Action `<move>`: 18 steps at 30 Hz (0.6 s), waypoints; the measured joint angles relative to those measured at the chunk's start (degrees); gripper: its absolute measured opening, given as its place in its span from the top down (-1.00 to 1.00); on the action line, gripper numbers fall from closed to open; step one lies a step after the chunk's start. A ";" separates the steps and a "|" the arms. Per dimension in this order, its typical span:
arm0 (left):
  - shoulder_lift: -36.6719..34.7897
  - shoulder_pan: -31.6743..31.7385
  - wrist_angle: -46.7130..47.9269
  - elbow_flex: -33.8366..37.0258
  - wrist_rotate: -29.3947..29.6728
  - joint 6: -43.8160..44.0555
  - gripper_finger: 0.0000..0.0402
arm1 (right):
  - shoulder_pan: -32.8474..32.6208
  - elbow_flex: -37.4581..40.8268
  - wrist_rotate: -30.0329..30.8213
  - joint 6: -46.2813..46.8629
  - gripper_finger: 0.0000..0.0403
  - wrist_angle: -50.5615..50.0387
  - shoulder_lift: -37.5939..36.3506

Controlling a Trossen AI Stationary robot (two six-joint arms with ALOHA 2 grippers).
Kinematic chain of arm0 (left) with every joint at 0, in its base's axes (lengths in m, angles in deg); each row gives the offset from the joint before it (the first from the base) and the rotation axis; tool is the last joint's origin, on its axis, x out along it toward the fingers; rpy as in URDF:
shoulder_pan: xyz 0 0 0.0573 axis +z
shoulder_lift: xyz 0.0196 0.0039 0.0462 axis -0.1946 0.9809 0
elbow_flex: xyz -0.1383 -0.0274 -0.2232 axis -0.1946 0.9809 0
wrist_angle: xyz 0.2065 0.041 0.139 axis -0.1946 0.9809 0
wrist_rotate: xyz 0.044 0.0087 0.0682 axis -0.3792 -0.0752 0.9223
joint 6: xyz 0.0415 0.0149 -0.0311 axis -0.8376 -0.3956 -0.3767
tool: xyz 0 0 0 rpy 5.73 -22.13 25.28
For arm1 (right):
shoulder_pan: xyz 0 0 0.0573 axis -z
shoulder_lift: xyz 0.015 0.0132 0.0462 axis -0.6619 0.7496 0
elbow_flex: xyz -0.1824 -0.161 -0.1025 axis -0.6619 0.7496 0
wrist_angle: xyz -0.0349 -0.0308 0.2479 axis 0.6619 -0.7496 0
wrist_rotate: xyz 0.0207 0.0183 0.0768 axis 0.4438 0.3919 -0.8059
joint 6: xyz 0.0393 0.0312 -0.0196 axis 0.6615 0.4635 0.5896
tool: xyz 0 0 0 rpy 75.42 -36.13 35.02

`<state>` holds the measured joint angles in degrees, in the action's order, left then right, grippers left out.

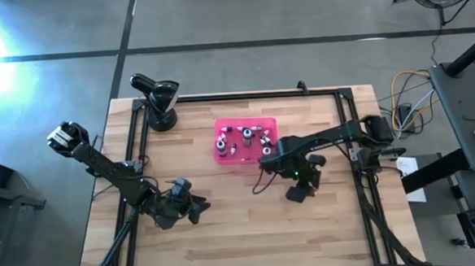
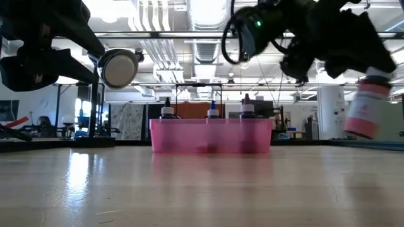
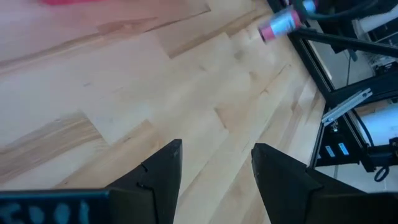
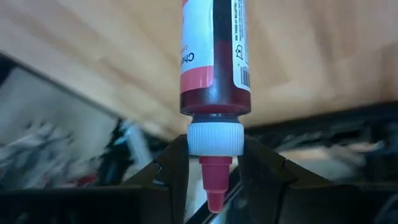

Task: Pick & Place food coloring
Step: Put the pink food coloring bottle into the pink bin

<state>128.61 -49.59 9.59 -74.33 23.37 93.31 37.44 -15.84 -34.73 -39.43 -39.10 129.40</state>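
The left gripper point(image 1: 194, 205) waits low over the near-left tabletop point(image 1: 251, 230), its fingers point(image 3: 163, 180) apart with nothing between them. Well away to its right, the pink tray point(image 1: 222, 154) sits mid-tabletop with several food coloring bottles point(image 1: 246, 134) standing or lying in it. Just right of the tray and nearer, the right gripper point(image 1: 299, 191) is clamped on the white cap of one red food coloring bottle point(image 4: 214, 68), which hangs clear of the wood in the low view.

The risk, as I judge it, lies in that hold: the fingers pinch only the narrow cap, so the long body could swing or twist and slip out on a quick move. Released at a tilt over the tray, it might topple or knock the bottles already inside.

The tabletop is pale wood plank with a black frame at its edges. Beyond it lies a workshop with ceiling ducts, bright lights and a concrete floor point(image 1: 240, 19).
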 joint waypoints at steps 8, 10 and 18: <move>0.00 -0.01 -0.02 0.00 2.17 -0.02 0.15 | -0.33 9.01 -6.77 1.26 0.45 -0.32 0.32; 0.00 -0.01 -0.02 0.00 2.18 -0.02 0.15 | -0.43 11.58 -7.85 1.24 0.45 -0.34 0.32; 0.00 -0.05 -0.02 0.00 2.19 0.00 0.15 | -1.08 17.40 -8.42 -0.15 0.39 0.05 0.07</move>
<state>128.61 -49.64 9.57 -74.33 25.56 93.31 36.36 1.57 -43.14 -39.59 -39.05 129.47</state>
